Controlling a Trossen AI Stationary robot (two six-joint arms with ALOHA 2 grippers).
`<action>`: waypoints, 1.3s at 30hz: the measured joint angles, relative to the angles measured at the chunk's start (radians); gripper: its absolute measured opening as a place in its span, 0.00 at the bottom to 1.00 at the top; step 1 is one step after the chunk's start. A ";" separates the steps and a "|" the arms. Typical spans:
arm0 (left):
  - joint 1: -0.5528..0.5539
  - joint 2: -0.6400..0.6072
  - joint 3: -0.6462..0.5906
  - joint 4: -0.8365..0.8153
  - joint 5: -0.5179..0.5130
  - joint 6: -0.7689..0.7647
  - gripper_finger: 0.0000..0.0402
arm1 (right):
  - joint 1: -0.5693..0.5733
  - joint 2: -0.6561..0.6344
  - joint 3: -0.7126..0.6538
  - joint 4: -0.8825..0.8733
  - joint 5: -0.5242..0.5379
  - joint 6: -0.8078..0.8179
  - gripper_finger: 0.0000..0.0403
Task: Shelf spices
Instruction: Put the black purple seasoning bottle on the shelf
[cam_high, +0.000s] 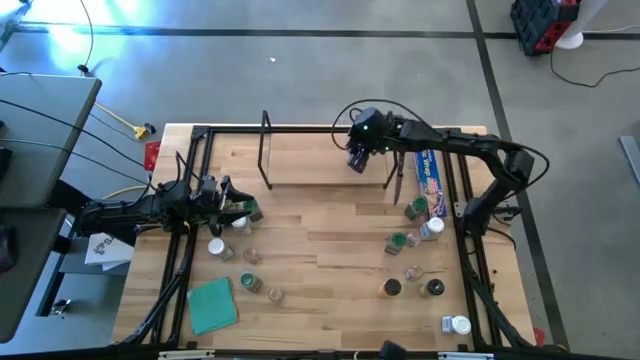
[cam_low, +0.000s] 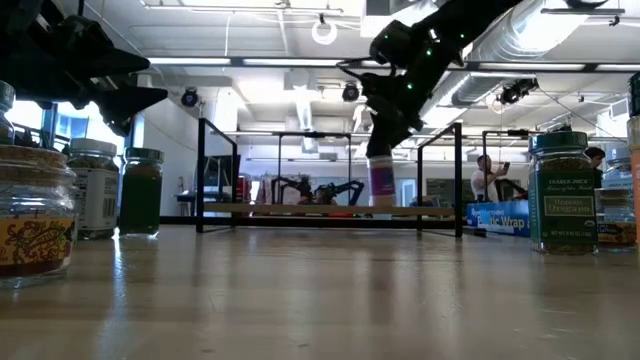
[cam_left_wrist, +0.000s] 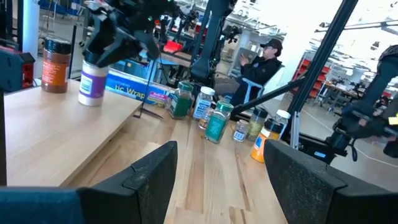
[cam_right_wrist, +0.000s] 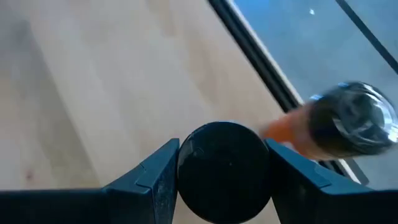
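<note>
I have the right gripper (cam_high: 357, 160) out over the far side of the table, above the shelf (cam_high: 330, 160), and its fingers are clamped on a jar with a black lid (cam_right_wrist: 224, 171). In the low view that jar (cam_low: 382, 185) has a purple label and sits at the level of the shelf board; I cannot tell whether its base is touching the wood. Another jar with an orange body (cam_right_wrist: 339, 127) stands just beside it on the board.

My left gripper (cam_high: 228, 203) waits at the left edge of the table, fingers (cam_left_wrist: 155, 171) spread wide with nothing between them, right next to a small group of jars (cam_high: 240, 222).

The rest of the spices are still on the table: a cluster on the right (cam_high: 412, 250) beside the long blue box (cam_high: 431, 180), and a few on the near left by the teal square (cam_high: 212, 305). A person (cam_left_wrist: 264, 62) sits beyond the table.
</note>
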 joint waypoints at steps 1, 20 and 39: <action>0.000 0.000 0.000 0.001 0.000 0.000 0.58 | -0.006 0.000 0.000 0.002 0.005 0.000 0.47; 0.000 0.000 0.000 -0.002 -0.002 0.000 0.58 | -0.036 0.005 0.001 0.036 0.100 -0.015 0.65; -0.001 0.000 0.000 -0.002 0.004 -0.010 0.58 | 0.007 0.003 0.256 -0.419 0.021 -0.069 0.42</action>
